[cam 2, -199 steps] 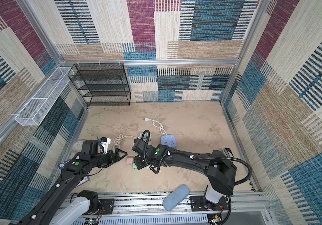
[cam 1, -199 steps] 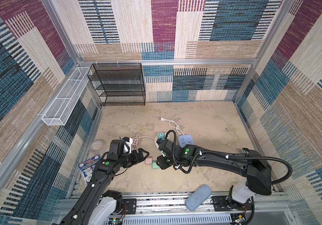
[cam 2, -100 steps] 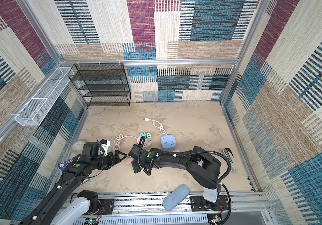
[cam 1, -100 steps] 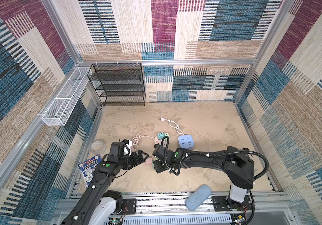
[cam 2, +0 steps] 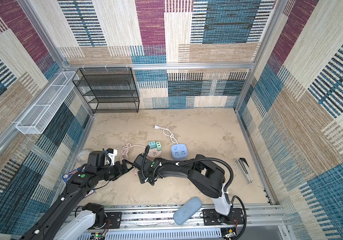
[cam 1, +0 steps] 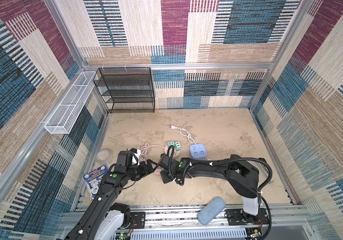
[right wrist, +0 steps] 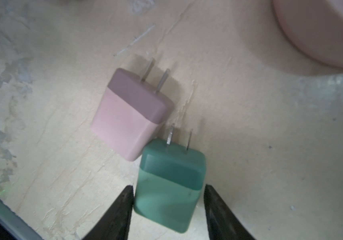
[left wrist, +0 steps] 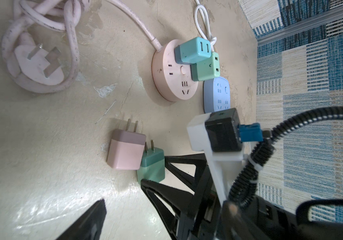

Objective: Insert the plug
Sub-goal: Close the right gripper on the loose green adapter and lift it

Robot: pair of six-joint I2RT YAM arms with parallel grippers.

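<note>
A green plug (right wrist: 166,199) lies flat on the table, its two prongs pointing toward the round pink socket strip (left wrist: 172,70). My right gripper (right wrist: 168,187) is open and straddles the plug's rear end: one finger touches its side, the other stands a little off. A pink plug (right wrist: 129,116) lies against the green one. In the top views the right gripper hides the green plug. My left gripper (cam 1: 149,166) is open wide, empty, just left of the pink plug (cam 1: 157,171). A teal adapter (left wrist: 191,49) and a green adapter (left wrist: 205,67) sit in the pink strip.
A blue square socket strip (cam 1: 197,151) with a white cord (cam 1: 185,133) lies right of the pink strip. The pink strip's coiled cord and plug (left wrist: 37,62) lie behind my left gripper. Tape roll (cam 1: 104,155) and a printed packet (cam 1: 94,180) at left; stapler (cam 2: 243,169) at right; black rack (cam 1: 129,89) at back.
My right gripper has come down around the green plug, and its jaws have widened a little. The left gripper has barely moved.
</note>
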